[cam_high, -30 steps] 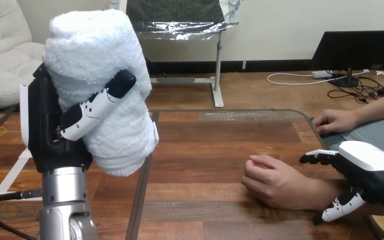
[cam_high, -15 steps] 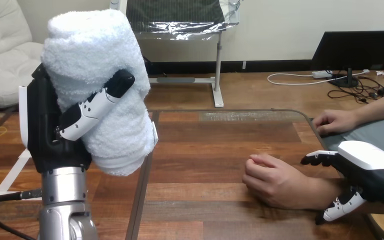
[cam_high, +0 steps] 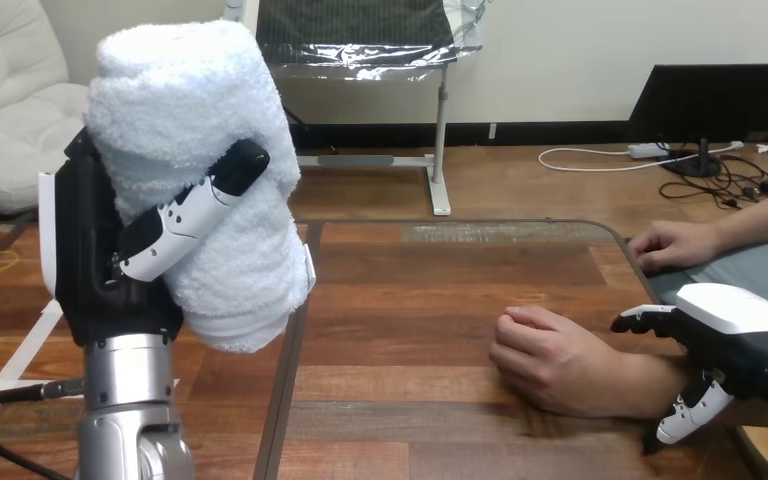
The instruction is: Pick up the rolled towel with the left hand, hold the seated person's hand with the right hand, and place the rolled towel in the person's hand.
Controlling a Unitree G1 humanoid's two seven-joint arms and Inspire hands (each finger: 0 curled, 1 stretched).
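**Op:** Status on the left?

**Eng:** Your left robot hand is clamped round the rolled towel, one finger lying across its front. The towel stands upright in that grip, raised off the surface, well to the left of the person's hand and higher than it.

**Op:** And that hand?

**Eng:** It's a loose fist resting on the surface, fingers curled in.

**Op:** Right side?

**Eng:** Your right robot hand sits just right of the person's hand, at the wrist. It's spread wide, with fingers on the far side of the wrist and thumb on the near side, straddling it. You can't tell from this angle whether either one touches the wrist. The person's other hand lies near the surface's edge, beyond the fist and to its right.
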